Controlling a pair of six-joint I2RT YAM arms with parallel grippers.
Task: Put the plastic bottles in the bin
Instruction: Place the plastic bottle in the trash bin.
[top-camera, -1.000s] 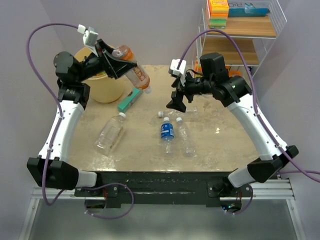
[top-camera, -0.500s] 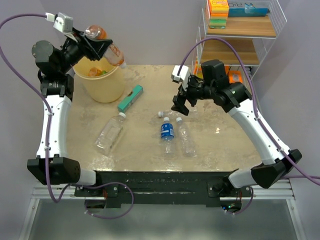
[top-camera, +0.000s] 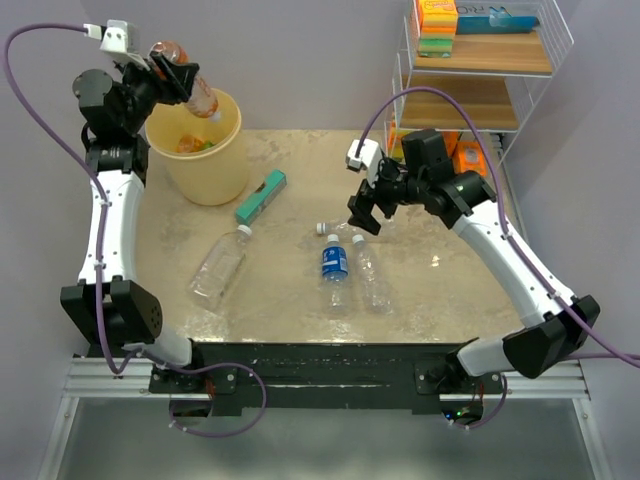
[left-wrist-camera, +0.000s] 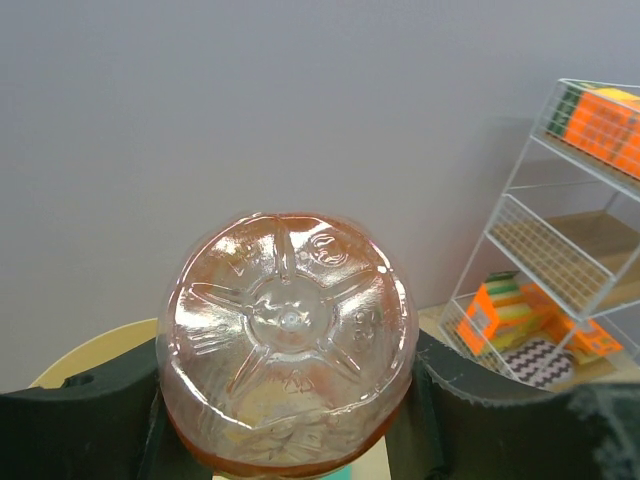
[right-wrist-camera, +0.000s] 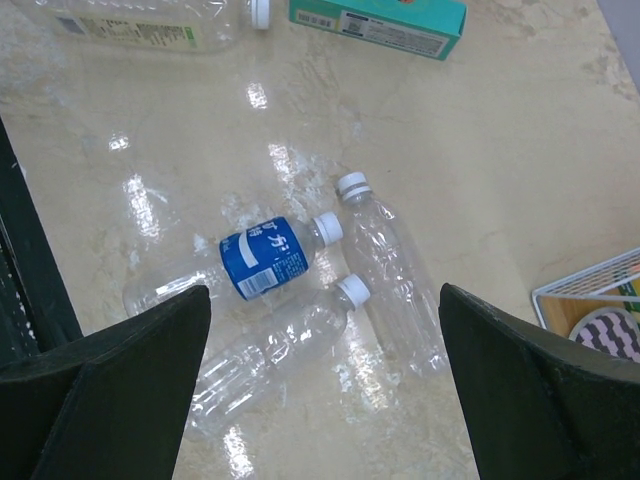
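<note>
Release step in hand. Orange bottle is pinched near its base by the left gripper, fingers pressed against both its sides. It is held tilted, cap down, with the cap end over the opening of the bin. The bin stands at 11 o'clock on the table. Orange and green items are seen inside and are judged to be bottles already binned. Right gripper hangs with fingers spread wide and nothing held, at 1 o'clock of a central cluster. That cluster holds a blue-labelled bottle, a clear bottle just beside it and a small bottle. A large bottle lies apart at 8 o'clock, and a box lies between it and the bin. Next, the left fingers are to be parted. The bottle's base is seen beyond the rim, so a shift toward the bin's centre may be wanted first. The right gripper is then to be lowered onto one cluster bottle; the close packing calls for care.
</note>
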